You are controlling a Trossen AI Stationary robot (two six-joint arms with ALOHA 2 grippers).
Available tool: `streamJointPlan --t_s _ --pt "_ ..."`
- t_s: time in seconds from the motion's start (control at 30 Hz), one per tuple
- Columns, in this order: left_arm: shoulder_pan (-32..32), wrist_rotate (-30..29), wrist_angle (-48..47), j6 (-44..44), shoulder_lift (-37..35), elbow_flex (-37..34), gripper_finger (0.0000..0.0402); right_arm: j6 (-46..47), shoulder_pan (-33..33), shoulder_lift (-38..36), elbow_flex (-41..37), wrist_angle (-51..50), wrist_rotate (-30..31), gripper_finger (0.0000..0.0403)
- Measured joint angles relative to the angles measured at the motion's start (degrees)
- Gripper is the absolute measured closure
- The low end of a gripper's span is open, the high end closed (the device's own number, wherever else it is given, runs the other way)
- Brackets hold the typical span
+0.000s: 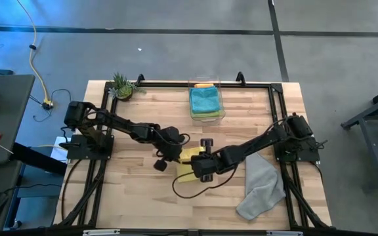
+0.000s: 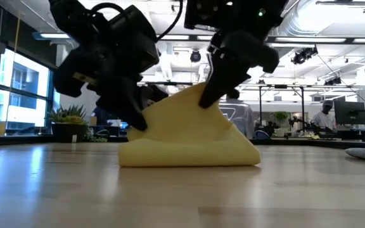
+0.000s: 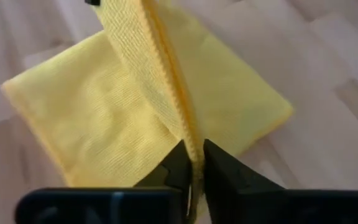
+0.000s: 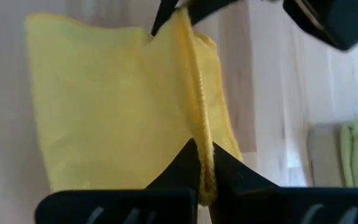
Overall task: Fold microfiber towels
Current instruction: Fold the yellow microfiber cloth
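Low view: my left gripper [image 2: 138, 120] and right gripper [image 2: 206, 98] both pinch the soft yellow microfiber towel's [image 2: 189, 142] raised edge; I should carry it level across the towel.

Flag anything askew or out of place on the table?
The grey towel lies crumpled, unfolded, near the right front edge, apart from the folded ones in the clear bin. The yellow towel is mid-fold, pinched by left gripper and right gripper. Nothing spilled or damaged.

Yellow towel [image 1: 188, 164] mid-table, folded, top edge lifted; grey towel [image 1: 261, 185] crumpled near right; teal towel [image 1: 205, 100] folded in bin.
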Motion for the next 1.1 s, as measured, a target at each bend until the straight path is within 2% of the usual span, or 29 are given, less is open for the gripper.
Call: streamJointPlan --t_s 0.1,0.3,0.4,0.5,0.73,0.83,0.93,1.03,1.1 --pt "0.00 -3.45 0.01 -2.15 0.00 0.00 0.0397 1.39 -1.25 0.00 0.00 -0.66 0.07 0.0403" --pt "0.00 -6.18 -1.38 -6.61 -0.02 0.00 0.0397 2.10 -3.82 0.01 0.00 -0.44 -2.96 0.0402" --pt "0.00 -8.08 -2.84 -8.40 -0.02 0.02 0.0399 3.17 -4.89 0.38 0.00 -0.24 -4.71 0.0389" --pt "0.00 -10.40 -3.97 -10.45 -0.02 -0.02 0.0397 4.17 -5.89 0.81 0.00 -0.79 -4.87 0.0356" --pt "0.00 -11.28 -4.30 -13.83 -0.02 0.00 0.0397 7.93 -7.10 -3.06 0.02 -5.81 1.88 0.0248" --pt "-0.02 -12.53 -4.25 -15.50 -0.02 0.00 0.0392 9.18 -7.43 -5.72 -0.28 -9.02 1.58 0.0231" --pt "-0.02 -12.73 -4.24 -15.67 -0.02 0.00 0.0374 9.44 -7.26 -8.82 -4.21 -4.15 -2.01 0.0253" --pt "-0.01 -13.53 -4.53 -15.67 -0.41 0.00 0.0346 11.35 -6.07 -10.45 -11.95 8.80 -8.23 0.0307" --pt "0.00 -14.39 -4.89 -15.66 -1.49 0.00 0.0326 13.12 -4.81 -10.68 -17.04 17.72 -10.14 0.0353"
